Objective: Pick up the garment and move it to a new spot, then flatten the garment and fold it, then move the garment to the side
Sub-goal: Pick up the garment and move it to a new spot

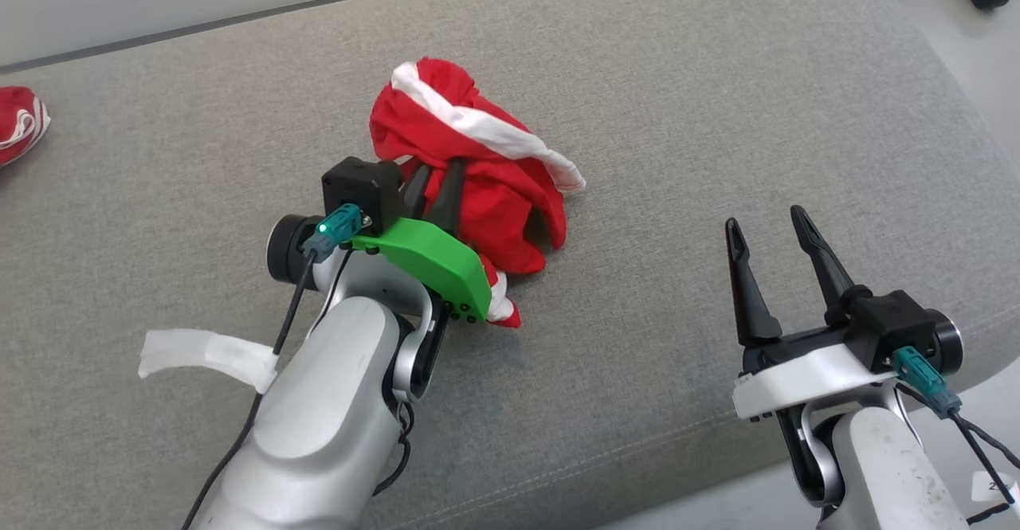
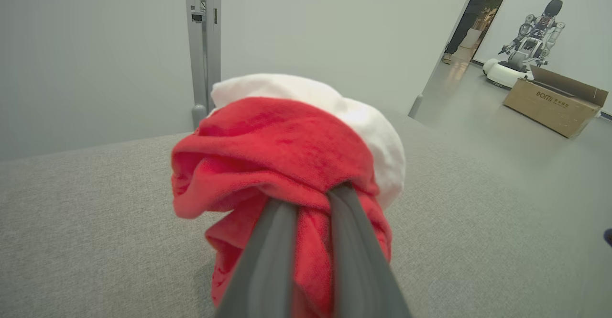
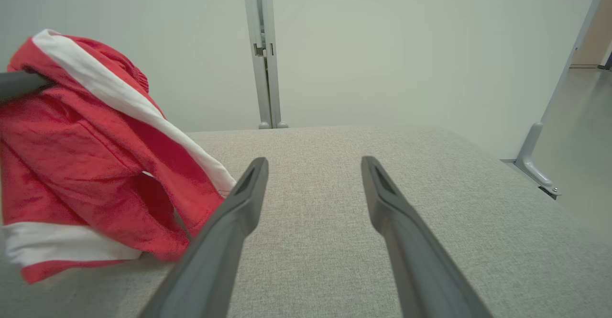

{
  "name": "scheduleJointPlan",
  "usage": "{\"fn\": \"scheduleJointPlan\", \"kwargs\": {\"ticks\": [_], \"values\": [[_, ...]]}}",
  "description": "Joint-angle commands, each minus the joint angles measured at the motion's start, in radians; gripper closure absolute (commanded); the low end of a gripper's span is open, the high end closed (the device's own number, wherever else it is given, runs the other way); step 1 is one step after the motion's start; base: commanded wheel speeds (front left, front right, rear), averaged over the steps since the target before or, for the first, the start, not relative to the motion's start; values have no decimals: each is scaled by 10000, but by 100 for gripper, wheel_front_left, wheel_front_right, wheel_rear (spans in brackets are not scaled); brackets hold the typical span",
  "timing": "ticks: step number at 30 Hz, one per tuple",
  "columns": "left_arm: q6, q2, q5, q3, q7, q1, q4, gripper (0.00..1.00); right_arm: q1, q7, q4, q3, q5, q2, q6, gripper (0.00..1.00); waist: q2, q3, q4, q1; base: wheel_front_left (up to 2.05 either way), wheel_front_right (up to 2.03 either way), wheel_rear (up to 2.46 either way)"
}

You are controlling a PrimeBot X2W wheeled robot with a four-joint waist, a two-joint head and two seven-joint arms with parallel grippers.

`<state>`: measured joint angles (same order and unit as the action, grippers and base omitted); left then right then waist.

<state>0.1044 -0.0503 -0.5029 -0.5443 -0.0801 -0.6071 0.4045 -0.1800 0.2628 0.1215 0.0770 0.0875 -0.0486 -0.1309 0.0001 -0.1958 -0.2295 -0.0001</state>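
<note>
On the grey cushion, we clamp our left gripper on the bunched red-and-white garment to carry it, while our right gripper waits beside, fingers apart.

The garment is soft, matt red cloth with white bands. The surface is grey woven fabric, slightly rough. The left claw has matt dark fingers, a glossy green plastic guard and a smooth, satin silver forearm shell at the lower left.
</note>
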Motion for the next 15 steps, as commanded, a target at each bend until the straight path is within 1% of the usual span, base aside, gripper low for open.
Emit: {"fn": "scheduleJointPlan", "kwargs": {"ticks": [1, 7, 11, 12, 13, 14, 15], "values": [[-30, -20, -68, -3, -39, -126, 83, 100, -114, 39, 15, 9, 66, -33, 3, 0, -1, -67, -120, 1, 0, 0, 0], [-41, -18, -382, -469, -362, -575, 2082, 100, -283, 39, 146, 307, 161, -33, 3, 0, -1, -104, -381, 1, 0, 0, 0], [37, -15, -618, -694, -667, -938, 3145, 100, -337, 39, 230, 523, 151, -31, 3, 0, -1, -94, -575, 1, 0, 0, 0], [18, -16, -755, -777, -702, -1012, 3359, 86, -344, 38, 248, 569, 151, -31, 3, 0, -1, -93, -616, 1, 0, 0, 0], [6, -16, -892, -871, -754, -1071, 3530, 59, -348, 39, 267, 599, 158, -31, 3, 0, -1, -91, -649, 1, 0, 0, 0], [-17, -16, -1002, -977, -805, -1132, 3691, 9, -359, 38, 279, 622, 161, -31, 3, 0, -1, -90, -674, 1, 0, 0, 0], [-28, -15, -1112, -1091, -836, -1185, 3814, 0, -375, 38, 297, 646, 166, -31, 3, 0, -1, -90, -693, 1, 0, 0, 0]]}}
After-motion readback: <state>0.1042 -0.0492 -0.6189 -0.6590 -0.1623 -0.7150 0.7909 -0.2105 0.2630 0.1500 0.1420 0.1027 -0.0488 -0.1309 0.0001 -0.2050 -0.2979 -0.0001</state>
